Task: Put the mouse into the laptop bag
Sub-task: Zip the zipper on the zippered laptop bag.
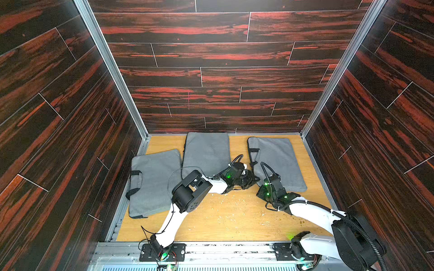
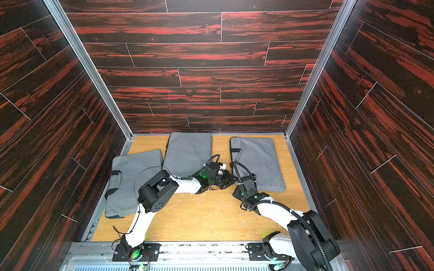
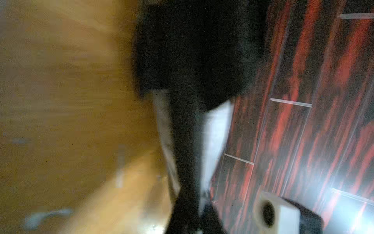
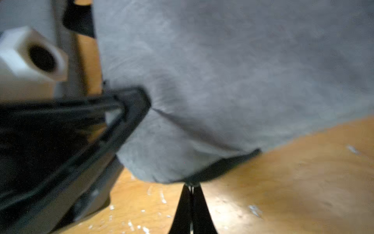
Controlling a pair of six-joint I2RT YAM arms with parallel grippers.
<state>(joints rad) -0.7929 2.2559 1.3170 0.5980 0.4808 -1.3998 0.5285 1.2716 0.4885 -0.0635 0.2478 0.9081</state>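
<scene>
My right gripper (image 4: 191, 189) is pinched tight on the black-trimmed edge of the grey laptop bag (image 4: 222, 71), my left gripper (image 1: 253, 180) sits closed just beside that edge, and I cannot make out the mouse.

Both top views are sharp and evenly lit from above, with the dark walls (image 1: 47, 93) bowing outward at the edges. The left wrist view is heavily motion-smeared, white glare washing over the wall. The right wrist view is soft, the gray bag (image 4: 222, 71) unfocused, with a bright patch on the table (image 4: 232, 212).
</scene>
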